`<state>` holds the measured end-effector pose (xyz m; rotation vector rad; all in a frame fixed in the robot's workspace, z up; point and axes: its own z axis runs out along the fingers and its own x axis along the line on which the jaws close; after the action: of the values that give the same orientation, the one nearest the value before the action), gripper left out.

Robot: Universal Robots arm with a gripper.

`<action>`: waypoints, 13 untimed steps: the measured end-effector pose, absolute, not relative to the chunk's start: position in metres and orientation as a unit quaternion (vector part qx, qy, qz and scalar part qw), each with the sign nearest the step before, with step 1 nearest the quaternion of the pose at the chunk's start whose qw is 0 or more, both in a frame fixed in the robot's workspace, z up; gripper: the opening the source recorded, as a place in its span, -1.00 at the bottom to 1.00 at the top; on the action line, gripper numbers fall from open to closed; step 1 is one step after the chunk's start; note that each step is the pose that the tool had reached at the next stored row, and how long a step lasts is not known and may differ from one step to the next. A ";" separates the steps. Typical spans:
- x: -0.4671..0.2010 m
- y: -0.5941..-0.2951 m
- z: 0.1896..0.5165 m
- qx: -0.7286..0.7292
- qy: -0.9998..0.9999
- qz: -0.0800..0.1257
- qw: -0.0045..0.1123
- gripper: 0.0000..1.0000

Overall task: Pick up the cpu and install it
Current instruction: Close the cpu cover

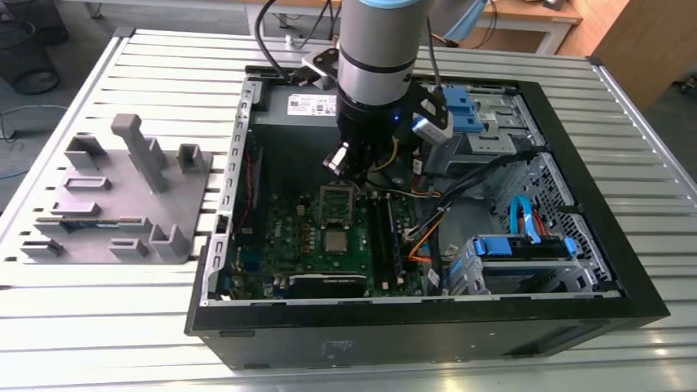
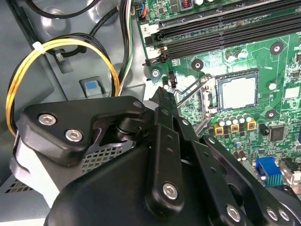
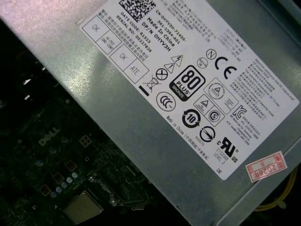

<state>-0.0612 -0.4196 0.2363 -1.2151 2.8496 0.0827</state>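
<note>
The cpu [image 1: 335, 239], a small silvery square, lies flat in the dark socket frame on the green motherboard [image 1: 286, 237] inside the open computer case. In the second wrist view the cpu [image 2: 239, 92] sits in the socket with thin wire levers [image 2: 192, 92] beside it. It also appears in the first wrist view [image 3: 82, 207], below the power supply. My gripper [image 1: 346, 162] hangs above the board's far end, apart from the cpu, between it and the power supply [image 1: 310, 104]. Its black linkage [image 2: 164, 141] covers the foreground of the second wrist view.
Long black memory slots [image 2: 225, 28] run beside the socket. A yellow cable loop [image 2: 61, 47] and black cables lie near the gripper. Blue drive cages [image 1: 512, 245] stand at the exterior view's right. A grey fixture block [image 1: 109, 196] rests on the slatted table [image 1: 65, 327], left of the case.
</note>
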 end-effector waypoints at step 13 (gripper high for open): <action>-0.061 -0.420 0.237 -0.392 0.919 0.025 0.018 -0.79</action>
<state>-0.0609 -0.4196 0.2368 -1.2182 2.8548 0.0770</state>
